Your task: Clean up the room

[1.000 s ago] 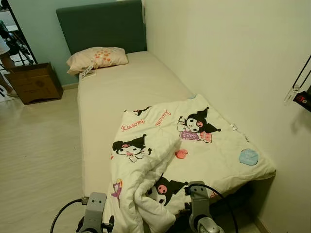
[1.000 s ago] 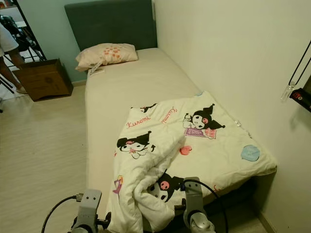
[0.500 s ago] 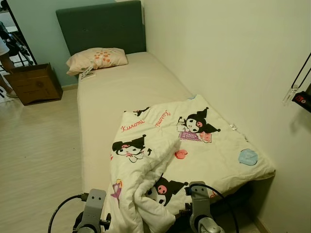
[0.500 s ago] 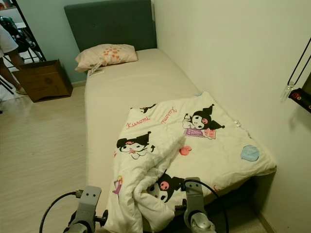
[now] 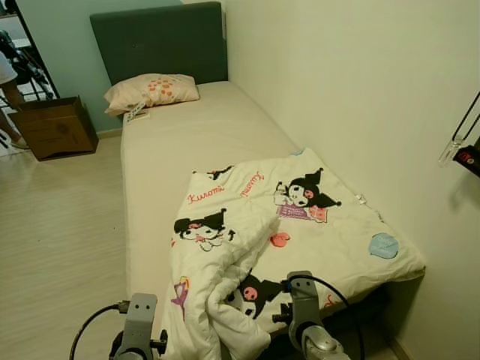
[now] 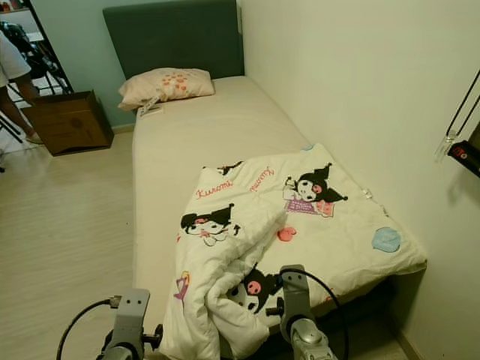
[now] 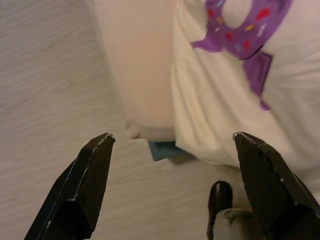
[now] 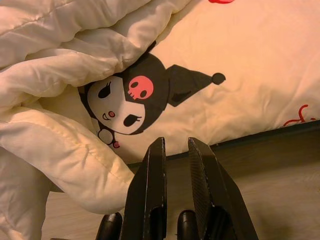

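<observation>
Stood at the foot of a single bed with a beige fitted mattress (image 5: 195,135), facing a rumpled cream quilt printed with black-and-pink cartoon characters (image 5: 300,225). Lay bunched over the lower half of the bed, its near corner folded on itself and spilling off the foot edge, judged to be the thing wanting straightening.

Left end effector (image 7: 172,187) held spread wide above the pale wood-plank floor (image 5: 52,247), just beside the hanging quilt corner, apparently poised to take an edge. Right end effector (image 8: 177,185) held with fingers pressed nearly together, gripping nothing, aimed at the quilt's lower hem above the dark bed base.

Pale pillow with orange spots (image 5: 150,90) rested against the dark green padded headboard (image 5: 161,37). Brown cardboard box (image 5: 52,127) sat on the floor beside the bed head, with part of a person (image 6: 11,75) near it. Cream wall (image 5: 337,90) ran tight along the bed's far side, leaving no access there.
</observation>
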Controlling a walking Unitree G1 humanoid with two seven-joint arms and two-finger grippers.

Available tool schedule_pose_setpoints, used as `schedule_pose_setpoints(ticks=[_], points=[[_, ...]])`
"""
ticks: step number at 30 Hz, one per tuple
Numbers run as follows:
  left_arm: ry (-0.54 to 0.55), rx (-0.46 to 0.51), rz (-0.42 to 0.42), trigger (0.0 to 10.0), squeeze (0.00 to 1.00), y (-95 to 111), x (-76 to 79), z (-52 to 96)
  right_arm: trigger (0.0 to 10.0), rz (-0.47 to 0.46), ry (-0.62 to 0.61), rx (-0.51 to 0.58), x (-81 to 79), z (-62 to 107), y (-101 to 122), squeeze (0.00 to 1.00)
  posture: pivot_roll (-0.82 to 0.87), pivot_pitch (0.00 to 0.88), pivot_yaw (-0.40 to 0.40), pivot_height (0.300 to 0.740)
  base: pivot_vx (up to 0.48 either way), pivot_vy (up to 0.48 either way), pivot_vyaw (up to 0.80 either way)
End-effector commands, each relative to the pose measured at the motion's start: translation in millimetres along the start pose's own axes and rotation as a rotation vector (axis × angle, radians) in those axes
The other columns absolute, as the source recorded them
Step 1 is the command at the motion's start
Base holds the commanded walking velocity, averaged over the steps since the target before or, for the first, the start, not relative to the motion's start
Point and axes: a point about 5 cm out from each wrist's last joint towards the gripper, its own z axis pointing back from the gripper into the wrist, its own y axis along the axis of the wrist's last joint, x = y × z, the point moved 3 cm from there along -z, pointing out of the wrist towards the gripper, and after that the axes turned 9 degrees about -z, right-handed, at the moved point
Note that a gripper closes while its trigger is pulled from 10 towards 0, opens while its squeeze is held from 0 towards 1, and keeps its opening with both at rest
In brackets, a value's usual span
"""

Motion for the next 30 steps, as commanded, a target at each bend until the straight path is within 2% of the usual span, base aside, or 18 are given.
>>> schedule_pose_setpoints(ticks=[1,7,10,12,17,18,24,30], points=[[0.001,0.007,0.02,10.0,0.0,-1,1.8,1.7,10.0,0.013,0.006,0.006,-1.7,-0.4,1,0.0,-0.05,0.084,-0.009,0.74,0.0,0.0,0.0],[-0.005,0.026,-0.006,10.0,0.0,3,1.2,0.6,10.0,0.025,0.012,0.025,-5.1,-1.3,5,0.0,-0.06,0.089,0.004,0.74,0.0,0.0,0.0],[-0.03,0.062,-0.039,10.0,0.0,10,2.8,-0.3,10.0,0.003,0.018,0.043,-8.6,-2.6,11,0.0,-0.05,0.096,0.008,0.74,0.0,0.0,0.0],[-0.025,0.071,-0.03,10.0,0.0,13,1.2,-0.9,10.0,-0.005,0.017,0.05,-8.9,-2.7,12,0.0,-0.05,0.101,0.01,0.74,0.0,0.0,0.0],[-0.012,0.08,-0.005,10.0,0.0,20,-3.8,-3.4,10.0,-0.021,0.004,0.061,-6.0,-2.8,14,0.0,-0.04,0.104,0.013,0.74,0.0,0.0,0.0],[-0.018,0.097,-0.028,10.0,0.0,25,-4.2,-4.4,10.0,-0.021,-0.013,0.056,-1.4,-2.9,15,0.0,-0.04,0.095,0.002,0.74,0.0,0.0,0.0],[-0.045,0.101,-0.087,10.0,0.0,26,-2.7,-4.8,10.0,0.006,-0.015,0.053,0.8,-3.5,17,0.0,-0.06,0.093,0.007,0.74,0.0,0.0,0.0],[-0.05,0.138,-0.071,10.0,0.0,36,0.0,-5.4,10.0,0.019,0.004,0.054,-1.8,-3.2,16,0.0,-0.05,0.096,-0.003,0.74,0.0,0.0,0.0]])
